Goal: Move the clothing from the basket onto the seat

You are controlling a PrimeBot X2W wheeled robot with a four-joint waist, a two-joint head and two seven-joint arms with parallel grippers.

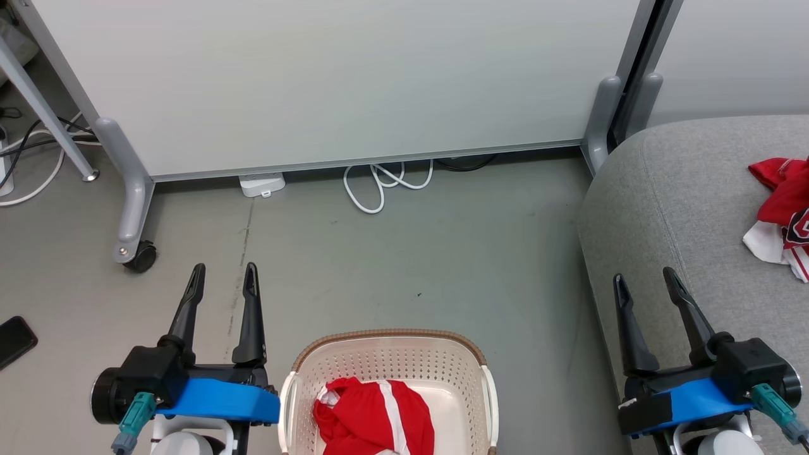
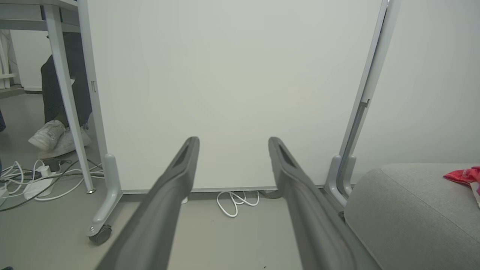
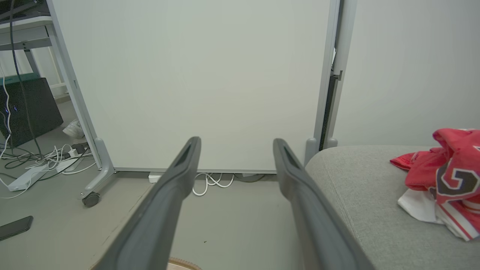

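Two white partitions, grey floor, seat

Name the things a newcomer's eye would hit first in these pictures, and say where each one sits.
Bright colour pulls first: a red garment lies crumpled in the basket at the bottom centre of the head view. A second red garment sits on the seat at the right edge. Then come the left gripper and right gripper, both open and empty, on either side of the basket.
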